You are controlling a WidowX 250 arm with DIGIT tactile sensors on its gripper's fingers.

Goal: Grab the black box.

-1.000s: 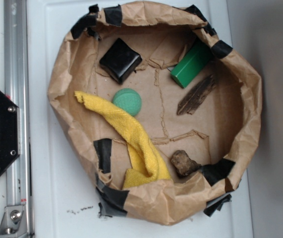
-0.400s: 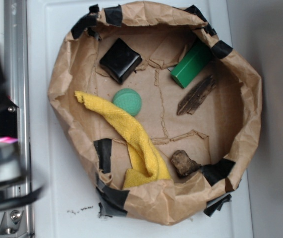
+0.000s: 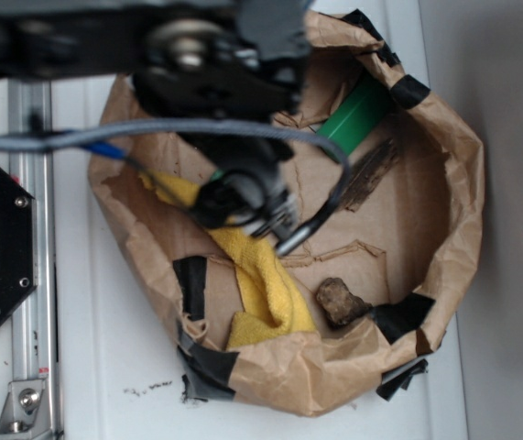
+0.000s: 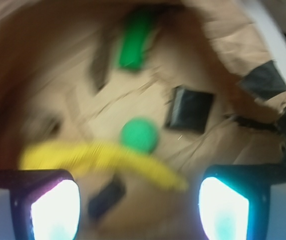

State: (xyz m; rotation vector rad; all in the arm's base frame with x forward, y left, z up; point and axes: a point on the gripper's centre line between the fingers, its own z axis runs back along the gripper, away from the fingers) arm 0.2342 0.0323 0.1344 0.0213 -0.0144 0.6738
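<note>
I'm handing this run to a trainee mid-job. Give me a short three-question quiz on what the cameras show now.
1. True or false: the fingers are shut on the black box.
2. In the wrist view, which lies nearest the green ball? A) green block B) yellow cloth C) tape patch
3. Fill in: in the exterior view the arm hides the black box, yet the ____ near the paper's lower rim shows.

Key: 1 false, the fingers stand apart with the box ahead; 2 B; 3 brown rock.
</note>
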